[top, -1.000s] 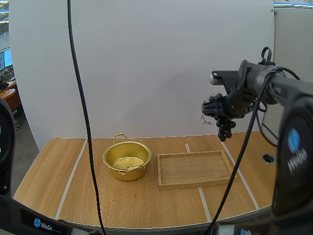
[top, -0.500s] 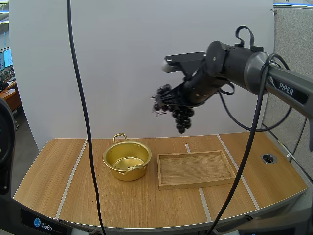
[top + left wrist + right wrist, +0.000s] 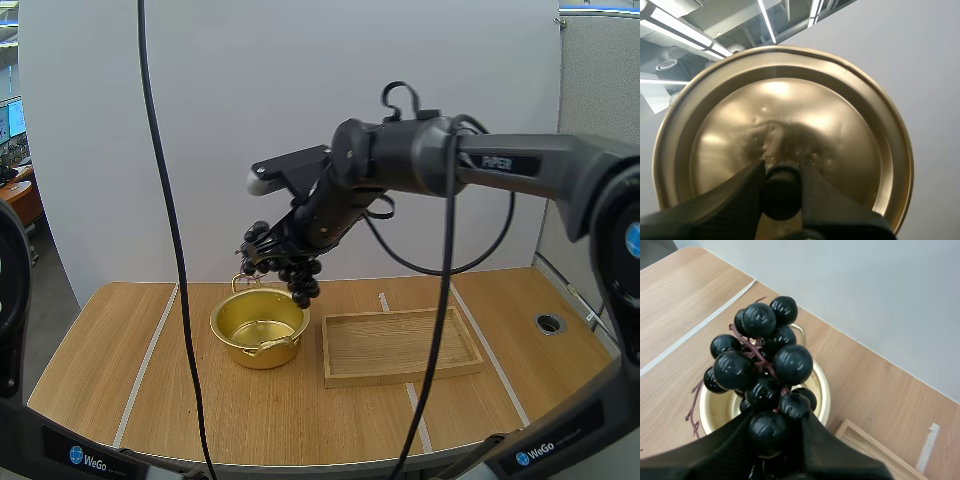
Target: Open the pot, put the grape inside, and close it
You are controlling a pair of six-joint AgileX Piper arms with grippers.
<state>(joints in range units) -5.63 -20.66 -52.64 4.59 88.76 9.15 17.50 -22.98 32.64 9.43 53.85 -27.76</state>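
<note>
Two steps are left: our right tool (image 3: 776,427), pinching the grape bunch (image 3: 760,357) over the open pot (image 3: 245,345), must lower and release; our left tool (image 3: 781,175) holds the lid (image 3: 840,125).

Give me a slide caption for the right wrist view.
The right gripper pinches a bunch of dark grapes over the open gold pot, wooden tray nearby.

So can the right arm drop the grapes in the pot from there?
Probably yes. The pot stands open, since the left gripper holds its lid, and the grapes in the right gripper hang just over the pot's rim with nothing between.
</note>
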